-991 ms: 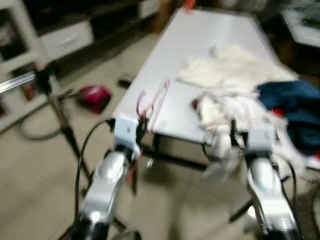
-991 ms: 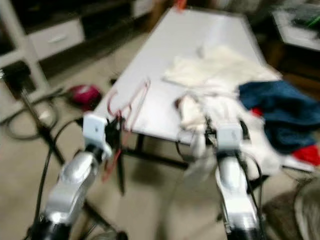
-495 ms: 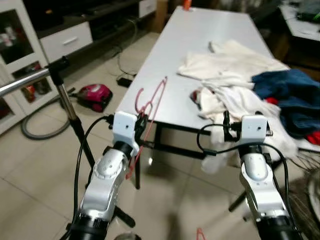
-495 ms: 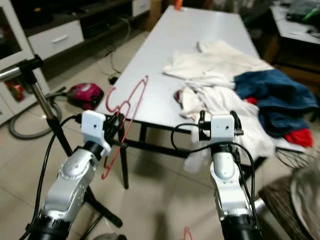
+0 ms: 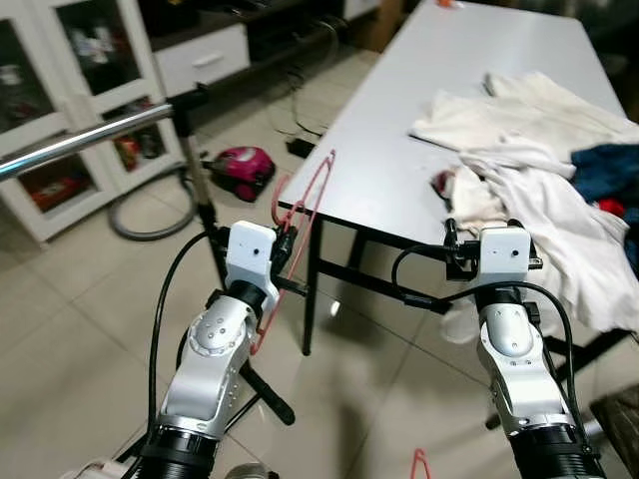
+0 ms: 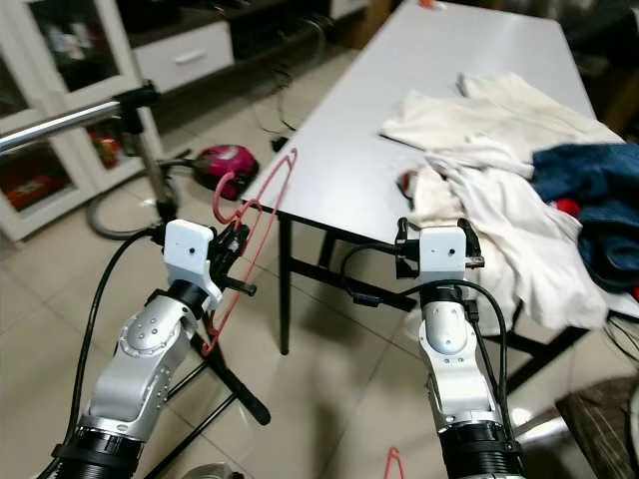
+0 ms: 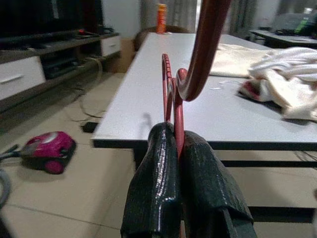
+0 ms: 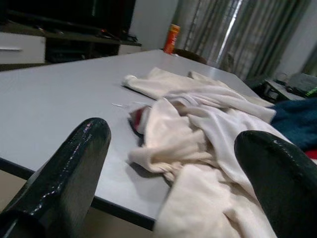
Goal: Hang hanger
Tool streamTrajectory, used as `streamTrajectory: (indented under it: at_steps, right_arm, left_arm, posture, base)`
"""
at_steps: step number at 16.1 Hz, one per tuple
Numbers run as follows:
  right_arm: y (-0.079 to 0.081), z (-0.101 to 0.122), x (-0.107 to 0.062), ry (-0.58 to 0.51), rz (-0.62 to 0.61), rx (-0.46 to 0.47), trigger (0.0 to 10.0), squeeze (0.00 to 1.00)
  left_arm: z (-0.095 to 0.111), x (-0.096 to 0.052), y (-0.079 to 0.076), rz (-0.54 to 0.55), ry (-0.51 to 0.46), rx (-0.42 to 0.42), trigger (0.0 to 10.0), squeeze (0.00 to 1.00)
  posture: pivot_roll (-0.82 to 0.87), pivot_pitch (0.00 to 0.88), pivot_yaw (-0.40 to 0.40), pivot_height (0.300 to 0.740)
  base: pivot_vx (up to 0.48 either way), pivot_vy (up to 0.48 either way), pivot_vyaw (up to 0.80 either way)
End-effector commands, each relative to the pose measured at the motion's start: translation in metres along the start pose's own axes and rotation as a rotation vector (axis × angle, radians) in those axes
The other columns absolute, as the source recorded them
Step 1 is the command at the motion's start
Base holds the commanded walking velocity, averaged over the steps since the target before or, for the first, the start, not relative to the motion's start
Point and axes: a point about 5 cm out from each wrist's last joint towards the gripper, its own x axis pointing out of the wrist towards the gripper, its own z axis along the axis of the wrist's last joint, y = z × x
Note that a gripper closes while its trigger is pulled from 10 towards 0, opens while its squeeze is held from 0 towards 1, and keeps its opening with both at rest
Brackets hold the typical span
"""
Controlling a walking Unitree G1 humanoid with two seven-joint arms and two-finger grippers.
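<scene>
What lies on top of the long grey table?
On the long grey table lie crumpled white garments, a dark blue cloth and an orange container at its far end. Whatever sits beneath the pile is covered.

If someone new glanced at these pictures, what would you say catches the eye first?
Most striking is the red hanger, pinched upright in the shut fingers of the left gripper, in front of the grey table's near corner. Next comes the heap of white clothes on the table, ahead of the open right gripper. To the robot's left, a silver rail on a black stand crosses the view, with a pink vacuum cleaner on the floor beyond.
</scene>
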Motion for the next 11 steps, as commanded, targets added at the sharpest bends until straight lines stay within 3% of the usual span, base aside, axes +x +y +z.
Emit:
streamTrajectory:
  at_steps: [1,3,11]
  right_arm:
    - [-0.0020,0.0021,0.0022,-0.015,0.000,-0.010,10.0,0.00]
    - [-0.0008,0.0021,0.0025,-0.016,0.007,-0.008,10.0,0.00]
    - [0.0023,-0.0020,0.0005,-0.009,0.047,0.043,10.0,0.00]
  left_arm:
    - [0.0031,0.0031,-0.0027,-0.012,-0.014,0.005,10.0,0.00]
    - [0.0027,0.0030,-0.0028,-0.014,-0.013,0.003,10.0,0.00]
    - [0.0008,0.0027,-0.0057,-0.030,-0.007,0.011,10.0,0.00]
  posture:
    - [0.03,0.000,0.001,0.740]
    - [0.03,0.000,0.001,0.740]
    - [0.03,0.000,0.000,0.740]
  base:
    - [0.000,0.000,0.00]
    - [0.000,0.000,0.00]
    - [-0.305,0.000,0.00]
